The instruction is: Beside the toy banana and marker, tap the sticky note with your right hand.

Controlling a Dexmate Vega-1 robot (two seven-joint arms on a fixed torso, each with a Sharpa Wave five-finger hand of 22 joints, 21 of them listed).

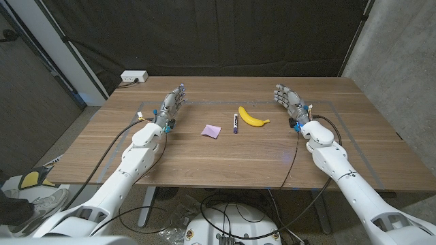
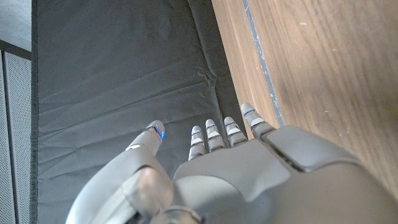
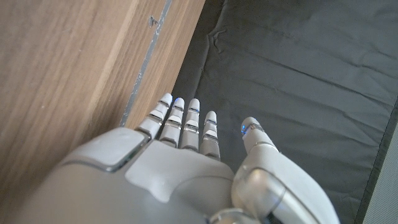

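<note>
Lying flat, small purple sticky note (image 1: 210, 131), slightly askew

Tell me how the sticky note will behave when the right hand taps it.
The sticky note looks thin and light, so it will probably give nothing under the right hand. It seems to lie loose on the table, so a sideways touch may slide it. Its nearest edge may lift slightly.

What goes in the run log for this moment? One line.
right hand: open, off note | left hand: open, idle | note: untouched, left of marker and banana
</note>
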